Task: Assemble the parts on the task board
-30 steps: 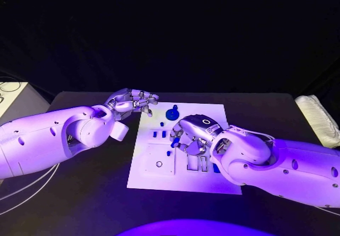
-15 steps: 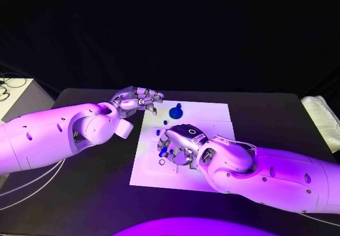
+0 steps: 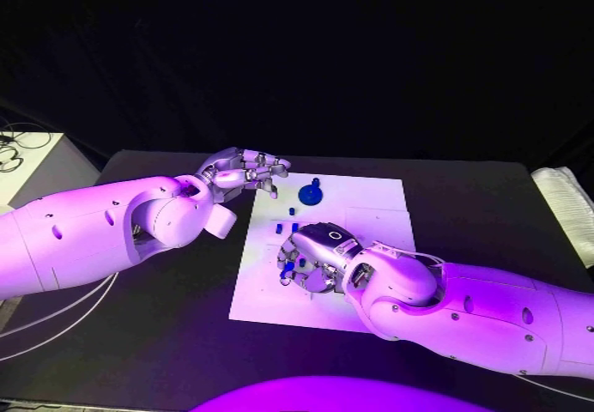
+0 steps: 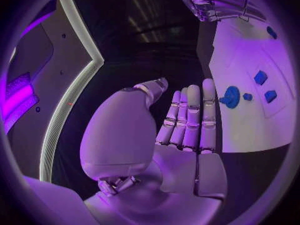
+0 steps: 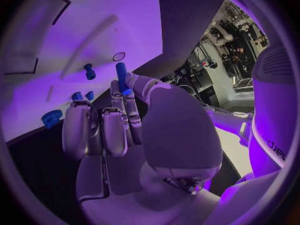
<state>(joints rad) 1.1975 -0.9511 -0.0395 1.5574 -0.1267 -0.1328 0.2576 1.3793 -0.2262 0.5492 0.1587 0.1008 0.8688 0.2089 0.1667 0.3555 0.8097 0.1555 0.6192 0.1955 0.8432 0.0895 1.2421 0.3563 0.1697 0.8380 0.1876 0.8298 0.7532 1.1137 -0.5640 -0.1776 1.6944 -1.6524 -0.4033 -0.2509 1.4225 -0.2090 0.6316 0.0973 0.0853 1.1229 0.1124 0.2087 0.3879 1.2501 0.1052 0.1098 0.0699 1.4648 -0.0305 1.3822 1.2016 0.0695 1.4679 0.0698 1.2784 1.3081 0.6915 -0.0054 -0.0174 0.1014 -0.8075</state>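
right robot hand (image 3: 314, 257): pinching blue peg (image 5: 122, 77), low over task board (image 3: 359, 202) | left robot hand (image 3: 243, 172): fingers curled, holding nothing, at board's far corner | blue round part (image 3: 310, 195) just beside left robot hand

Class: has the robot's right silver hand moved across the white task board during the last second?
Yes. The right hand moved toward the white task board's left edge.
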